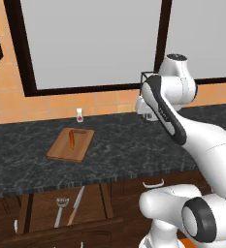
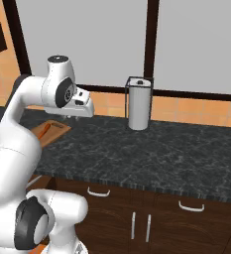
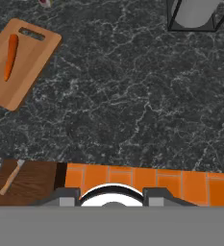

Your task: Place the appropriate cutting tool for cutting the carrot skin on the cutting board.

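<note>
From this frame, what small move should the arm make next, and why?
Probably swing left and down toward the open drawer. The peeler lies there beside the knife, while the gripper hangs over bare counter, holding nothing. The carrot already lies on the cutting board.

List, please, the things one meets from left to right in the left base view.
Peeler → board with carrot → knife → small bottle → arm.
</note>
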Controlling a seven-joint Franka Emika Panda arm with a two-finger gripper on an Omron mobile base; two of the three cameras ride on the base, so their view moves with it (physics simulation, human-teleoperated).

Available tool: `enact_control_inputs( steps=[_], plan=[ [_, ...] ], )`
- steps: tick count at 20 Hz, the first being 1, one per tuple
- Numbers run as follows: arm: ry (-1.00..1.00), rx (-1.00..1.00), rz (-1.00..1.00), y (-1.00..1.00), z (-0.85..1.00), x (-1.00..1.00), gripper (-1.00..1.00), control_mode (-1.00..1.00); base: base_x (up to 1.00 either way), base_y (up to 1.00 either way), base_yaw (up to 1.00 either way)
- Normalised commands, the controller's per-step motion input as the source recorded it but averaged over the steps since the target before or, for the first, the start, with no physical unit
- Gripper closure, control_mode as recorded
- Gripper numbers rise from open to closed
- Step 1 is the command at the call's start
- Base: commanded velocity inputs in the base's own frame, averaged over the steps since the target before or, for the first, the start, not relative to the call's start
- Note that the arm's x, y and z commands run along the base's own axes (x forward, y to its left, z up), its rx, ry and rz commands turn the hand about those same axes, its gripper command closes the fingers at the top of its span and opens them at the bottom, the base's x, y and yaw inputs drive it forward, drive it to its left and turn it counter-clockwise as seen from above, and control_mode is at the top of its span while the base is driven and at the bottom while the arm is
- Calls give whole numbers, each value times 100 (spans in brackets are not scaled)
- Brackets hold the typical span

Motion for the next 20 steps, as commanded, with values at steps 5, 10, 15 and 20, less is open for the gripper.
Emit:
enact_control_inputs(
  steps=[5, 10, 15, 20],
  plan=[
    [-6, -1, 2, 30, -9, -43, -100, -100, 0, 0, 0],
    [5, 0, 4, 100, -61, -42, -100, -100, 0, 0, 0],
    [21, 0, 0, 100, -63, -2, -100, -100, 0, 0, 0],
    [26, 3, 0, 100, -66, -4, -100, -100, 0, 0, 0]
  ],
)
